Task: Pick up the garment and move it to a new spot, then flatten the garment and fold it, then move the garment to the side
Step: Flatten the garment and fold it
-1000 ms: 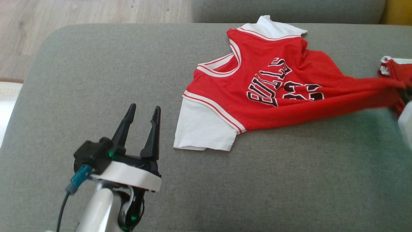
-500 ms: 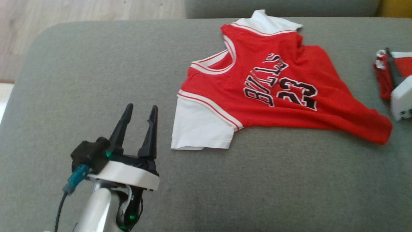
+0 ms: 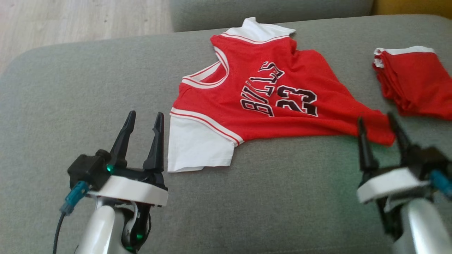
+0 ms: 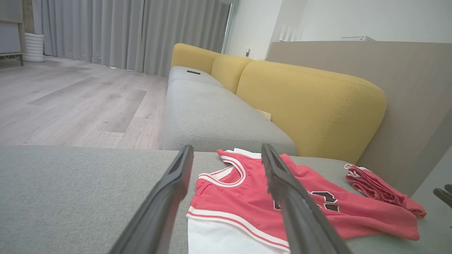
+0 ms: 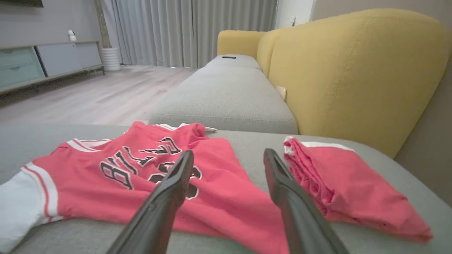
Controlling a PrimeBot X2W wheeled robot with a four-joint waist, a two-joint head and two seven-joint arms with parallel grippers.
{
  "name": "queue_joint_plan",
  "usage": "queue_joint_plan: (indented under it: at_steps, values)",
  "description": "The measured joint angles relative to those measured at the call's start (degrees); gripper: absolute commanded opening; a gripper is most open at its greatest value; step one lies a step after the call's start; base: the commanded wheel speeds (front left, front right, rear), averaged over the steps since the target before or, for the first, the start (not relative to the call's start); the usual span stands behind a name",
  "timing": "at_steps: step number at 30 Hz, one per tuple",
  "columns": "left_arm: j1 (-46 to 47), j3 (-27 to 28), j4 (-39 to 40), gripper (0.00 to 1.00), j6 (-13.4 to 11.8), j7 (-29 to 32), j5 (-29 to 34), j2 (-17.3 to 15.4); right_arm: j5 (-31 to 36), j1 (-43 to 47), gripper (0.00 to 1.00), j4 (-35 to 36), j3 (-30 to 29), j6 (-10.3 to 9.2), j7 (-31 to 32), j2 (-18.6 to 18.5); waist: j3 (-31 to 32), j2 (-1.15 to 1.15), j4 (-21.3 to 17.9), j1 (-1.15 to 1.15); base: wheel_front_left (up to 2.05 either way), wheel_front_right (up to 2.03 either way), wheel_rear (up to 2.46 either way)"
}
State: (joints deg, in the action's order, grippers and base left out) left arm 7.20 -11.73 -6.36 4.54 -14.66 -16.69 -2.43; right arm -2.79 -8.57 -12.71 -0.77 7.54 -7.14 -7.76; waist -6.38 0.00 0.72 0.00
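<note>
A red jersey [image 3: 272,95] with white sleeves and black "BULLS 23" lettering lies spread on the grey cushion [image 3: 88,88], neck toward the left. Its near hem corner is pulled out to a point at the right. My left gripper [image 3: 144,118] is open, just left of the white sleeve [image 3: 197,148], holding nothing. My right gripper [image 3: 376,118] is open too, hovering just in front of that hem corner, apart from the cloth. The jersey [image 4: 247,208] shows between the left fingers in the left wrist view, and the jersey [image 5: 141,176] lies under the right fingers in the right wrist view.
A folded pair of red shorts [image 3: 413,79] with a white band lies at the right, also seen as the shorts [image 5: 339,180] beside my right fingers. Behind the cushion stand a grey sofa seat [image 5: 229,91] and a yellow backrest [image 5: 353,70]. Wooden floor [image 3: 70,21] lies beyond the far left edge.
My right gripper let go of the jersey's hem corner, which dropped flat, and drew back to the near right, open. The camera shifted right. The left gripper stayed put.
</note>
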Motion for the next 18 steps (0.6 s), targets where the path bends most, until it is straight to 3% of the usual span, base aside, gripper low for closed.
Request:
queue_joint_plan:
  at_steps: [6, 13, 18]
  values:
    - [-0.1, 0.3, 0.2, 1.0, 0.0, 0.0, 0.0, 0.0, -0.3, 4.7, 1.0, -0.4, -0.3, 0.0, -3.1, 3.8, 0.2, 0.0, -1.1, 0.0, 0.0, 0.0, 0.0]
    - [-0.1, 0.2, -1.3, 1.0, 0.0, 0.0, 0.1, 0.0, -0.3, 4.3, 1.0, -0.9, -0.5, 0.0, -4.1, 4.3, -0.8, 0.0, -2.0, 0.0, 0.0, 0.0, 0.0]
    - [1.5, -0.9, -6.9, 1.0, -0.1, 0.0, 2.0, 0.0, -0.2, 2.9, 1.0, -0.5, -1.3, 0.0, -4.0, 4.5, -2.5, 0.0, -2.3, 0.0, 0.0, 0.0, 0.0]
